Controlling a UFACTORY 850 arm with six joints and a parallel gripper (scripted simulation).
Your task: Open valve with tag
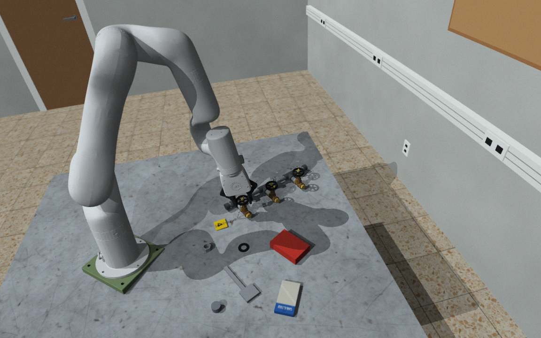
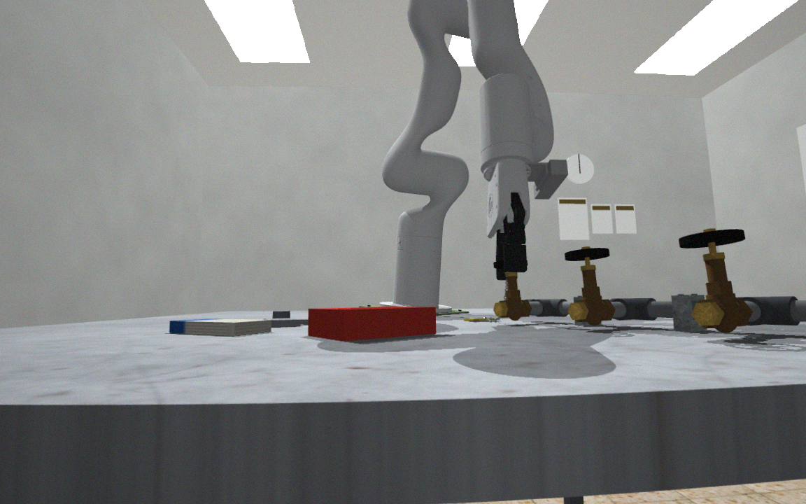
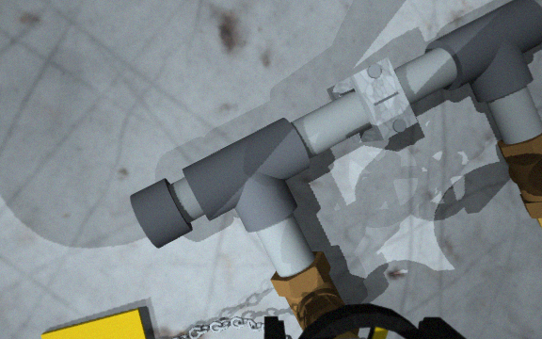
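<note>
Three brass valves with black handwheels stand on a grey pipe on the table. The left valve has a chain leading to a yellow tag marked 4. My gripper stands straight above this valve and is shut on its handwheel. The middle valve and the right valve stand apart from the gripper.
A red block lies in front of the valves. A white box with a blue end, a black ring, a nut, a grey paddle and a grey cylinder lie nearer the front. The arm's base stands at the left.
</note>
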